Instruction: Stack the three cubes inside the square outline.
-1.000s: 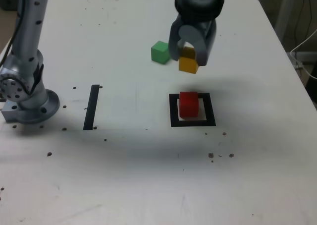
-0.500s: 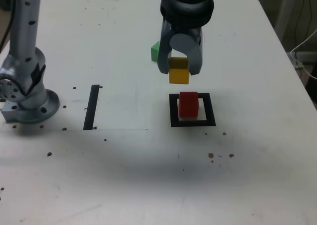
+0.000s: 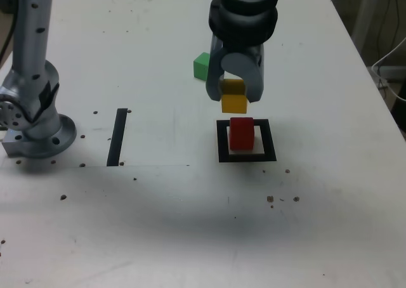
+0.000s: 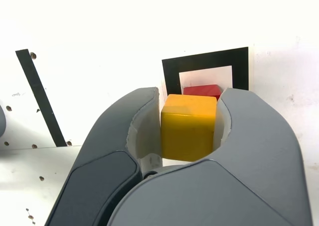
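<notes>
Silver-grey arm (image 3: 32,59), dark grey hand (image 3: 233,98)

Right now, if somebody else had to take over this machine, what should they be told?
Gripper: shut on the yellow cube, held in the air just above the red cube.
Red cube: sitting inside the square outline.
Green cube: on the table behind the gripper in the exterior view, partly hidden, untouched.
Done: red cube placed; yellow cube picked up and brought almost over it.
Left: probably lower the yellow cube onto the red one and let go, then fetch the green cube and set it on top.
</notes>
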